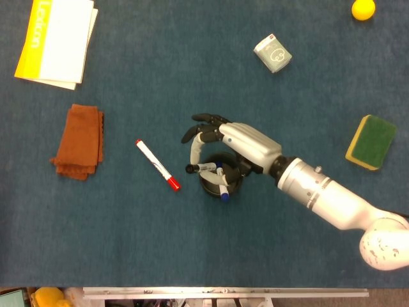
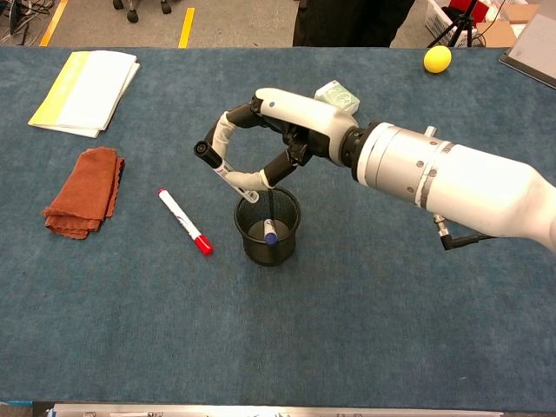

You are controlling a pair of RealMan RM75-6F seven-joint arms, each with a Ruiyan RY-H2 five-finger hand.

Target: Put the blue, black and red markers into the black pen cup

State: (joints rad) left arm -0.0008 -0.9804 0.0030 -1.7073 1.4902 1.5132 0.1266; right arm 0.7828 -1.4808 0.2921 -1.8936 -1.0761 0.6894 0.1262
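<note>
Pinching black marker [image 2: 228,177], right robot hand [image 2: 287,122], over pen cup [image 2: 287,239]

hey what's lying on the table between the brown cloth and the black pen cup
The red marker lies there alone, diagonally on the table, between the brown cloth and the black pen cup. Both views show it; the head view most plainly.

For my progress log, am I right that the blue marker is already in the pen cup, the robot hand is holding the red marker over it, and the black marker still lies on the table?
Not quite: the colours are swapped. The right robot hand holds the black marker over the pen cup, and the red marker lies on the table. The blue marker is indeed inside. The chest view shows this.
</note>
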